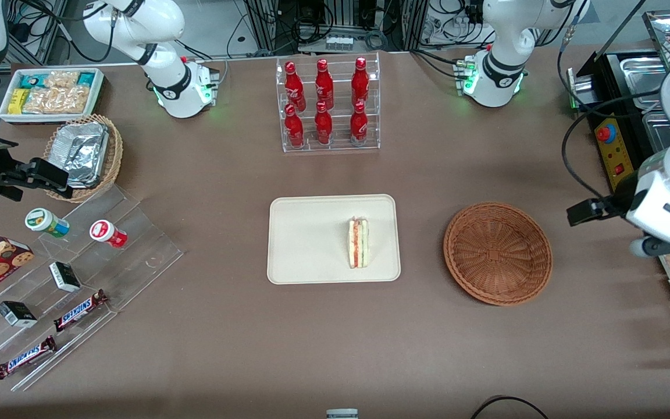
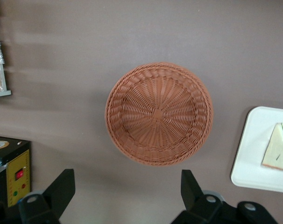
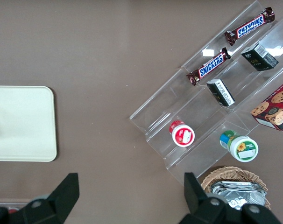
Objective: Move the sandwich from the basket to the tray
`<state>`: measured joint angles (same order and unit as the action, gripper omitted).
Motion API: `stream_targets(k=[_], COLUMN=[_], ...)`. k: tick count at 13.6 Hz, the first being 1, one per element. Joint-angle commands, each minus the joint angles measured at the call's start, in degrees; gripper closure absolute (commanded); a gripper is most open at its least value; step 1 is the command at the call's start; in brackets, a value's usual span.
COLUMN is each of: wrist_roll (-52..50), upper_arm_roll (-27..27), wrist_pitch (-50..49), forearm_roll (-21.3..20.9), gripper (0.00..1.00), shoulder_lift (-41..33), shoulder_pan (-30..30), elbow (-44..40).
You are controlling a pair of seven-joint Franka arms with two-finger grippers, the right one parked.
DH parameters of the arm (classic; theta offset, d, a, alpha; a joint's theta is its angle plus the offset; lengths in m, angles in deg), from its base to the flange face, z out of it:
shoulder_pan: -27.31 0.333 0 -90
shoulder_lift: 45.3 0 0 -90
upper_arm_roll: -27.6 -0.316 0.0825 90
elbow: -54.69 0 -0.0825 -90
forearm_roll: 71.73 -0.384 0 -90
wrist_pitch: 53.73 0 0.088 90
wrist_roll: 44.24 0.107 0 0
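Front view, sandwich (image 1: 358,242) lying on tray (image 1: 294,244), basket (image 1: 498,253) empty, end effector (image 2: 127,193) spread wide above it, holding nothing.

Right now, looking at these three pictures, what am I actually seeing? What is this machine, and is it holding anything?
These are two white robot arms bolted to a brown table. One picture looks at them from the front; the other two come from cameras on each arm's wrist. The working arm's gripper, two black fingers, hangs open above the table beside the round wicker basket and holds nothing. The basket is empty. The sandwich lies on the cream tray, so the job looks done. Around them stand a rack of red bottles, Snickers bars and other snacks.
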<state>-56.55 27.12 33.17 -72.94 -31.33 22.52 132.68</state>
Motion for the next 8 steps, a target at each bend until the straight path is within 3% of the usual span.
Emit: stream_targets(k=[1,4,8], wrist_roll=[3.78,6.51,6.87], upper_arm_roll=[1.62,4.51,4.96], wrist_pitch=[-1.38,-3.58,-5.43], forearm_roll=[0.77,0.68,0.68], gripper=[0.00,0.00,0.00], shoulder_lift=[-4.47,-6.24,-8.69], shoulder_pan=[3.02,7.33,7.87], elbow=[3.84,4.28,5.94])
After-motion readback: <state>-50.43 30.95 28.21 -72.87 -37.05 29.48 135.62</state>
